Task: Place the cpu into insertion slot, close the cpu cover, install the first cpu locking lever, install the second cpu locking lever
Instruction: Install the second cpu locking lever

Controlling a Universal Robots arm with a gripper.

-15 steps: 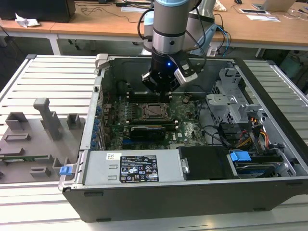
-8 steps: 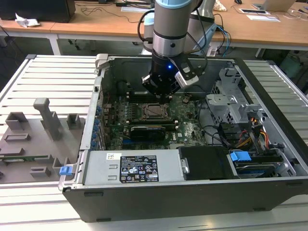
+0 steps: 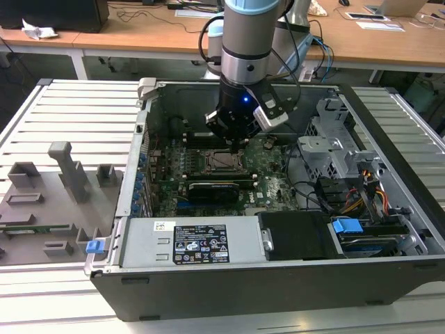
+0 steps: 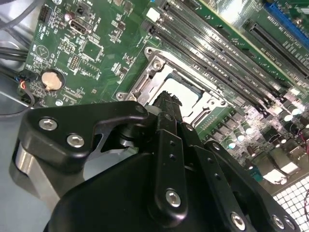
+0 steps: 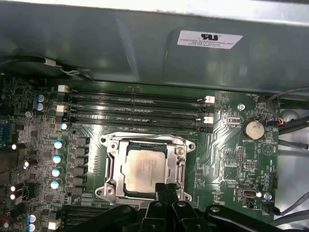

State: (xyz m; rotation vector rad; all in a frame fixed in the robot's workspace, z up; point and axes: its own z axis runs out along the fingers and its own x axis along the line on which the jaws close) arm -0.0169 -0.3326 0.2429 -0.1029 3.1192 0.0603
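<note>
Gripper (image 5: pixel 166 191) hangs low over the green motherboard (image 5: pixel 231 145) inside the open computer case (image 3: pixel 278 275), its fingertips pressed together just at the edge of the socket. The cpu (image 5: pixel 144 169) lies flat in the insertion slot (image 5: pixel 110 186), with the cpu cover (image 5: pixel 179 157) down around it, framing its silver top.

My arm (image 3: pixel 245 42) comes down almost vertical, with the wrist pointing straight down. The tool (image 3: pixel 233 138) hangs low at its end, and in both wrist views its black fingers (image 5: pixel 166 193) stand close together.
</note>
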